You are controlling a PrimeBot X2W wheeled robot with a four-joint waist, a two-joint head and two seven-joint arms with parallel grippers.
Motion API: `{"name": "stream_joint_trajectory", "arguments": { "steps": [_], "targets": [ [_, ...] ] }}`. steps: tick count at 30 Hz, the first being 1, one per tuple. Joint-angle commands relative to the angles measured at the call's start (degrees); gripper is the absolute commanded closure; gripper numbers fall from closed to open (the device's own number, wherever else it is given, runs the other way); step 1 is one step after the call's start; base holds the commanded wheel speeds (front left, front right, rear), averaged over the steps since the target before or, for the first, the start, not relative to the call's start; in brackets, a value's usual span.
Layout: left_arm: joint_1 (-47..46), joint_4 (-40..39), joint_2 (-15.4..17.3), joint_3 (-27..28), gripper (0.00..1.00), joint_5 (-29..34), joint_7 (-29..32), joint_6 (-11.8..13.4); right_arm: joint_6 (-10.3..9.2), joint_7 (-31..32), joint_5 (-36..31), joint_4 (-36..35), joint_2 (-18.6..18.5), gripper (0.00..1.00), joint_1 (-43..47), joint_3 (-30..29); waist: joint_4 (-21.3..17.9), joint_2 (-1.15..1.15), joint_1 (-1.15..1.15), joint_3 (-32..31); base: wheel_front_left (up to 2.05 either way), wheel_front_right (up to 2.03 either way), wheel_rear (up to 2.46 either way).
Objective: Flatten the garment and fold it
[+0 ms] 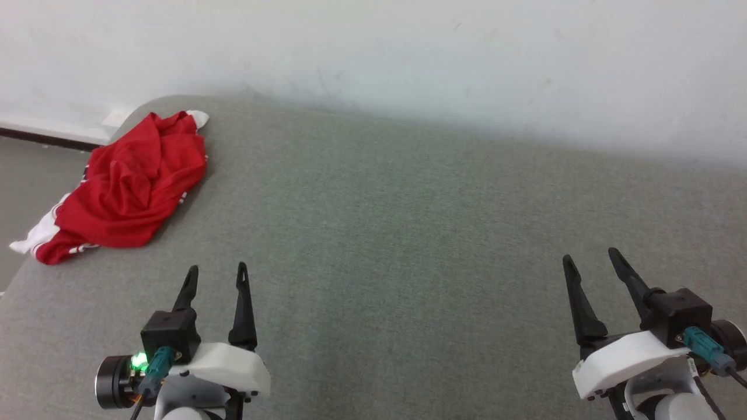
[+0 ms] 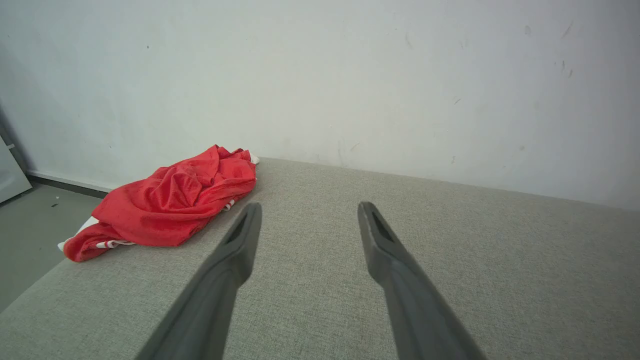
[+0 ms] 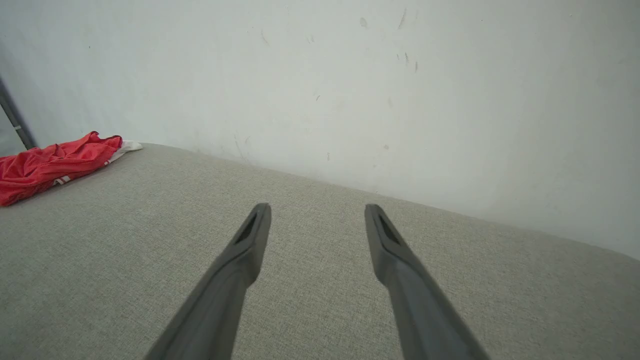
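The garment (image 1: 131,186) lies crumpled ahead and to the left of our left end effector (image 1: 217,268), at the far-left corner of the grey worktop (image 1: 408,233), its white trim reaching the edge. Plain worktop separates them. Our left end effector gapes, holding nothing. Our right end effector (image 1: 588,255), well apart from the garment, also gapes with nothing held. A pale wall (image 1: 408,58) stands beyond both.

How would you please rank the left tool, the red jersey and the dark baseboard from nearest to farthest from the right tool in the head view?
1. Left tool, lower left.
2. Red jersey, crumpled at the far left corner of the grey surface.
3. Dark baseboard, beyond the jersey, far left.
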Motion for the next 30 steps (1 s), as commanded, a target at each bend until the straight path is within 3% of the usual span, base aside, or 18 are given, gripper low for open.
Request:
{"name": "stream_joint_trajectory", "arguments": {
  "steps": [1, 30],
  "targets": [
    [-0.25, 0.17, 0.17, 0.14, 0.0, -0.63, -0.58, 0.69, -0.05, -0.59, 0.6, 0.13, 0.11, 0.0, -0.73, 0.08, 1.25, 0.0, 0.0, 0.1, 0.0, 0.0, 0.0],
    [0.88, -0.05, 0.27, 1.15, 0.0, -3.17, -4.05, 3.2, -0.08, -3.15, 1.81, -0.23, 0.18, 0.0, -1.34, 0.77, 10.36, 0.0, 0.0, 1.05, 0.0, 0.0, 0.0]
  ]
}}
